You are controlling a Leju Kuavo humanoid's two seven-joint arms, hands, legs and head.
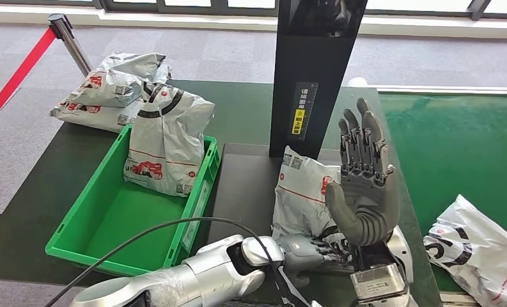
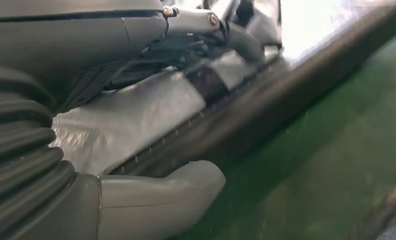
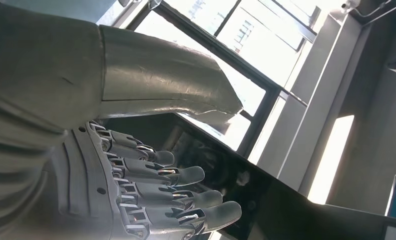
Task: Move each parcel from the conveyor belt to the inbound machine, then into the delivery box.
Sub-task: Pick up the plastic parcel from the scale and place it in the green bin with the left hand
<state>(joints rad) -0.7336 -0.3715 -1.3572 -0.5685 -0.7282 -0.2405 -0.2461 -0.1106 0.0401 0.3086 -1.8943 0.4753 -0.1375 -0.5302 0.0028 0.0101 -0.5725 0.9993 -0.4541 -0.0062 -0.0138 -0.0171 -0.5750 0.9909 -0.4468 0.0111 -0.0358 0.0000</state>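
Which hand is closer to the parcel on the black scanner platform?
Left. The left hand has its fingers on the parcel; the right hand is raised upright, open, beside it.

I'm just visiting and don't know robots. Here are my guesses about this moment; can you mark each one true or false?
1. A parcel leans inside the green bin. True: that parcel stands tilted against the bin's far wall.
2. The right hand grips a parcel. False: it is raised, fingers straight, holding nothing.
3. The left hand is at the parcel on the black platform. True: it reaches that parcel.
4. The green belt carries no parcels. False: one parcel lies on it.
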